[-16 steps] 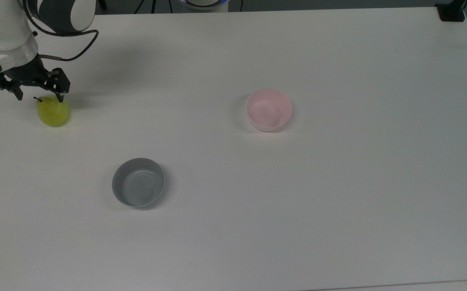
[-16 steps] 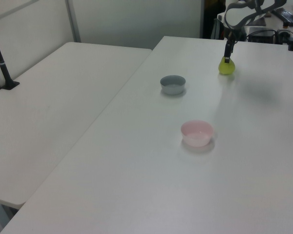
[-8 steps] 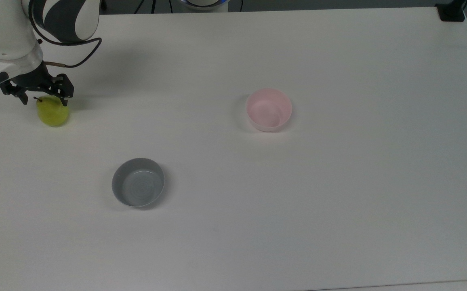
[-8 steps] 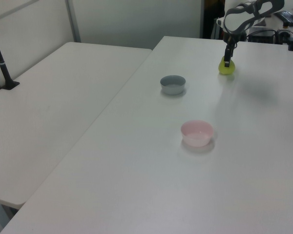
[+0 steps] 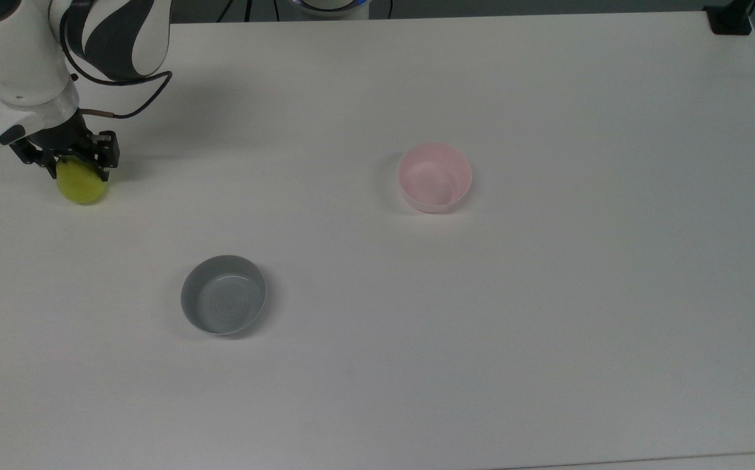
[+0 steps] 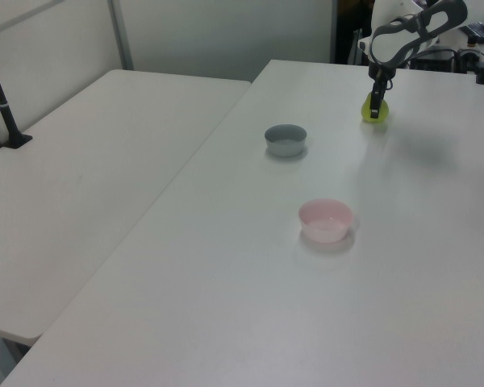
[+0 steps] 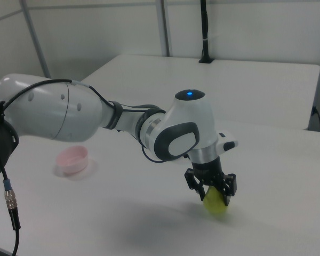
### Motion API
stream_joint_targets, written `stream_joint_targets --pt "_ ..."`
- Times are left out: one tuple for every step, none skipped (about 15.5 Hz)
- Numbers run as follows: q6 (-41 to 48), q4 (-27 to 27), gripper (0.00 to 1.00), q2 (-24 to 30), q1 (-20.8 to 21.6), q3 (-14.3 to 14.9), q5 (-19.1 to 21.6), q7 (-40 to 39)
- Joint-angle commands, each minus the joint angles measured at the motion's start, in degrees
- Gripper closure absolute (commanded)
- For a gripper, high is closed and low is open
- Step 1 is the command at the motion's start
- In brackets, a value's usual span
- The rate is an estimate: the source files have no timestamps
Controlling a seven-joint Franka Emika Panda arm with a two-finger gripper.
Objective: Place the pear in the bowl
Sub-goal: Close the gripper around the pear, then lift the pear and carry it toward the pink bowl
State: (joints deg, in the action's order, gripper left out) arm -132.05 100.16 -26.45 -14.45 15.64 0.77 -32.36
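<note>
I am at the grasp step: my gripper [image 5: 77,168] straddles the pear [image 5: 81,185], which sits on the white table [image 5: 547,326] at the top view's far left, fingers either side, not visibly clamped. Next I judge a squeeze, a lift, and a long carry to the pink bowl [image 5: 434,177], passing the grey bowl [image 5: 223,303]. The right view shows the fingers flanking the fruit [image 7: 215,203].

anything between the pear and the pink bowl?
Nothing: in the top view, bare table runs from the pear to the pink bowl; the grey bowl sits off that line.
</note>
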Motion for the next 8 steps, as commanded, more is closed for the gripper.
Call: stream_joint_targets --pt "-0.67 1.44 0.82 1.40 0.48 0.18 -0.68 0.36" --pt "-0.41 1.44 0.84 1.75 0.56 0.18 -0.68 0.71" --pt "1.33 1.10 0.84 2.71 0.74 0.18 -0.68 0.72" --pt "2.83 1.01 0.84 3.85 0.74 -0.08 -0.68 0.54" --pt "5.54 0.92 0.84 5.95 0.91 -0.26 -0.68 0.37" --pt "7.48 0.74 0.84 7.28 0.91 -0.52 -0.68 0.45" --pt "9.16 0.65 0.84 8.77 1.00 -0.78 -0.68 0.54" --pt "10.31 0.48 0.84 10.18 1.00 -1.48 -0.68 0.54"
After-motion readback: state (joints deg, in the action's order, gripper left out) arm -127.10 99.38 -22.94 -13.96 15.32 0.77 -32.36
